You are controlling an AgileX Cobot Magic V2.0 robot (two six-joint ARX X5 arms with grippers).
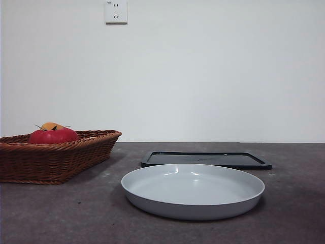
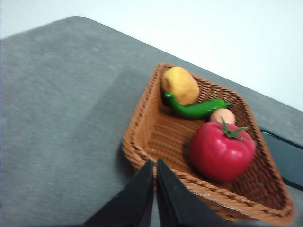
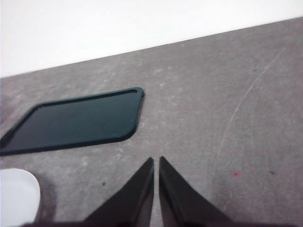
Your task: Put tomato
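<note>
A glossy red tomato point(image 2: 221, 151) with a green calyx lies in a brown wicker basket point(image 2: 151, 137). In the front view the tomato point(image 1: 53, 135) shows above the rim of the basket point(image 1: 56, 160) at the left. My left gripper point(image 2: 155, 163) is shut and empty, high above the table just outside the basket's near rim. My right gripper point(image 3: 156, 161) is shut and empty over bare table beside a black tray point(image 3: 75, 124). Neither gripper shows in the front view.
The basket also holds a yellow-orange potato-like item point(image 2: 180, 85), a green pepper point(image 2: 196, 109) and a small peach-coloured thing point(image 2: 222, 116). A grey-white round plate point(image 1: 193, 190) sits at the front centre. The black tray point(image 1: 205, 159) lies behind it.
</note>
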